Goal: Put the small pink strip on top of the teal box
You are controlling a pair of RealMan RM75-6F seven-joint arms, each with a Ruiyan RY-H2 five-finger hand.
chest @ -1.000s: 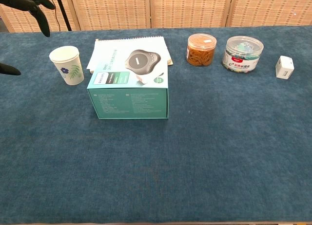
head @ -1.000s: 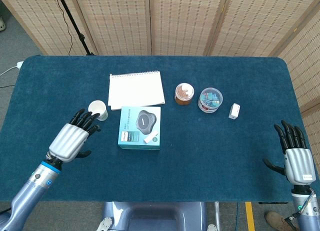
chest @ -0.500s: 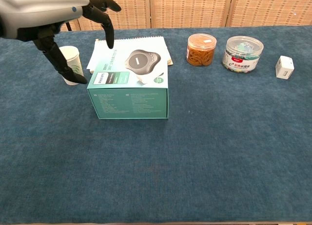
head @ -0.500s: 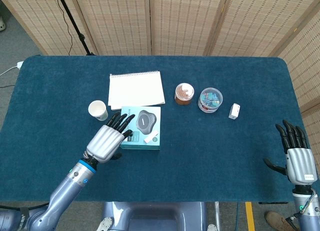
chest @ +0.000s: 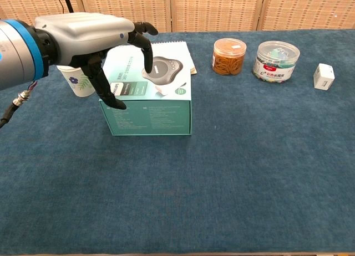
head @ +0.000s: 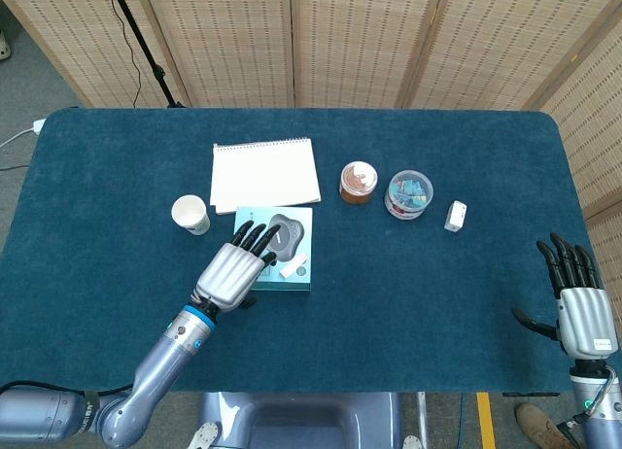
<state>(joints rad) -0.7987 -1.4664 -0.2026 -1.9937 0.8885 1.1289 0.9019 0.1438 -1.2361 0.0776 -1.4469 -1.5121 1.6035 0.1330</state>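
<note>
Left hand [head: 231, 272] empty, fingers spread over the teal box [head: 292, 237]; right hand [head: 578, 313] likewise spread, empty.

Paper cup [head: 190, 214] crowds teal box [head: 289, 274] left; right side open.

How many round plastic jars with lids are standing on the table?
2. The brown jar stands right of the notebook; the clear jar stands just right of it, before the small white box. None seems hidden.

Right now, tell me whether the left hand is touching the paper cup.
Apart. In the head view, bare blue cloth separates the left hand, spread over the teal box, from the paper cup.
</note>
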